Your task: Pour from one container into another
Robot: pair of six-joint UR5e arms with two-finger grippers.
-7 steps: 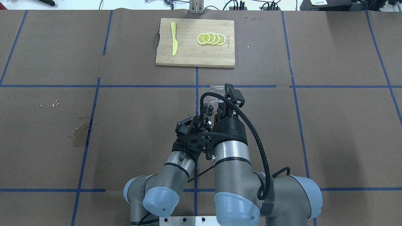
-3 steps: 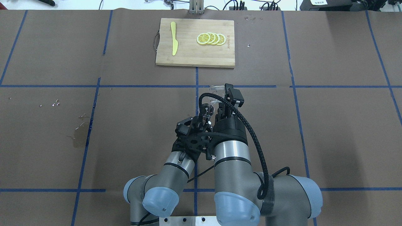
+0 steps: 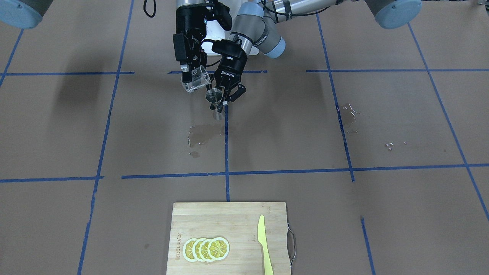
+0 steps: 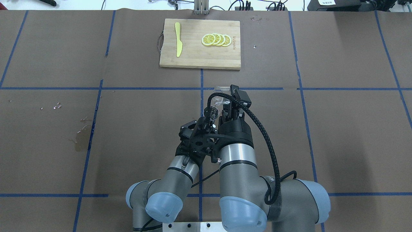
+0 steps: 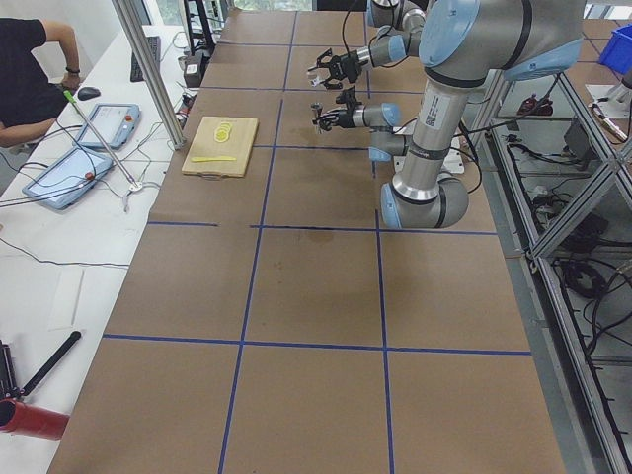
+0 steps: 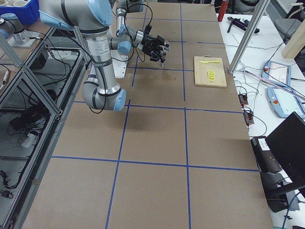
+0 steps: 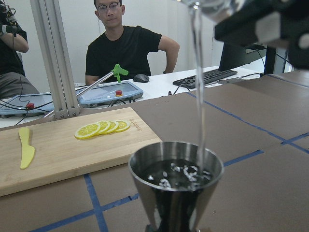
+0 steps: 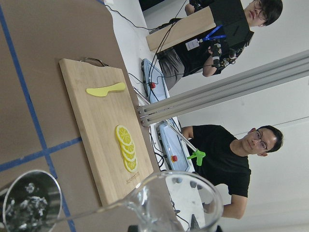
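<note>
In the overhead view, we see that the right end effector (image 3: 188,74) has turned slightly back over the last second. Its cable loop has shifted a touch, while the left arm has stayed put. The right end effector is clamped on the glass cup (image 3: 198,79), which is tipped with its lip toward the jigger (image 3: 214,97). The left end effector (image 3: 221,100) is closed around the jigger's narrow waist and holds it upright, just below and beside the cup. Both are in the air above the desk (image 3: 344,214), near the robot's base and well apart from the cutting board (image 3: 237,214) at the far side.

The left wrist view shows a thin stream (image 7: 198,87) falling into the jigger's upper cone, where the liquid ripples close below the rim. We judge that the slight easing of the tilt means the pour is under way and near its end. The cup should soon be righted. A wet patch (image 3: 204,135) on the desk below suggests spilling is a real risk.
</note>
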